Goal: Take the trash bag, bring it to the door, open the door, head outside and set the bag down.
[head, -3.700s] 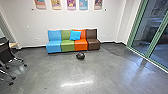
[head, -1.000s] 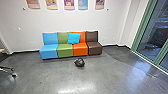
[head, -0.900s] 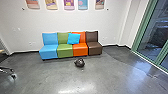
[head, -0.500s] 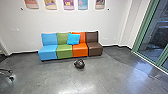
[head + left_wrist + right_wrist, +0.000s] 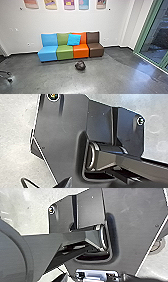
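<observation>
Blue cushion (image 5: 74,40) across green seat (image 5: 64,52) and orange seat (image 5: 81,51), posters (image 5: 69,3) above

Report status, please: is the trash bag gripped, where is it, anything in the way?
Trash bag not gripped. On floor, before orange seat. Chair caster at head view's left, seemingly off direct path.

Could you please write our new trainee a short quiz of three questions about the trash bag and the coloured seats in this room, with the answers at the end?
1. True or false: the trash bag lies on the floor in front of the row of seats.
2. Which colour is the cushion on the seats?
a) yellow
b) blue
c) red
3. Fill in the missing word: from the head view's left to its right, the seats are light blue, green, ____ and brown.

Key: 1. true; 2. b; 3. orange
</observation>
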Controlling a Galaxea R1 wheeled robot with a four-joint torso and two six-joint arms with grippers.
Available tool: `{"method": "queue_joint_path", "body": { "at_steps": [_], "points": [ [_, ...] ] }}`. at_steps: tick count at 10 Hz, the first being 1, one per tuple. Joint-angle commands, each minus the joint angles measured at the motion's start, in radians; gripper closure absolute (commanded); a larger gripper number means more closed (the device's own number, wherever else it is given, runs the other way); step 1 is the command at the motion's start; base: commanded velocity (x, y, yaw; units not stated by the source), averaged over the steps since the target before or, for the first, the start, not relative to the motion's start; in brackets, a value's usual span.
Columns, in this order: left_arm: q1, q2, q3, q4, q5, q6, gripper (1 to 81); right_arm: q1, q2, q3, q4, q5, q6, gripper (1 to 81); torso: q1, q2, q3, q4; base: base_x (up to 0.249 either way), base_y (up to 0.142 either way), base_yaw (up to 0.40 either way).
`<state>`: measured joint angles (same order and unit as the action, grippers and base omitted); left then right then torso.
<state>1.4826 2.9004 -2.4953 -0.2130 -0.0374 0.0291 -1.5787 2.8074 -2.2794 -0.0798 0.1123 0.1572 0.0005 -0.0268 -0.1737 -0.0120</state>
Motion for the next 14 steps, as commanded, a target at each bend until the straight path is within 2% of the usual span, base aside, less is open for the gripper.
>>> {"method": "queue_joint_path", "body": {
  "at_steps": [1,3,14],
  "points": [
    [-0.032,-0.007,0.007,-0.003,0.067,0.006,1.0,0.025,-0.01,0.015,-0.006,-0.056,-0.002,1.0,0.0,0.0,0.0,0.0,0.147,0.066,0.0],
    [-0.032,-0.006,0.007,-0.003,0.065,0.006,1.0,0.025,-0.009,0.014,-0.003,-0.054,-0.002,1.0,0.0,0.0,0.0,0.0,0.147,0.066,0.0],
    [-0.032,-0.007,0.01,-0.005,0.065,0.006,1.0,0.027,-0.003,0.014,0.003,-0.059,0.004,1.0,0.0,0.0,0.0,0.0,0.147,0.0,0.0]
  ]
}}
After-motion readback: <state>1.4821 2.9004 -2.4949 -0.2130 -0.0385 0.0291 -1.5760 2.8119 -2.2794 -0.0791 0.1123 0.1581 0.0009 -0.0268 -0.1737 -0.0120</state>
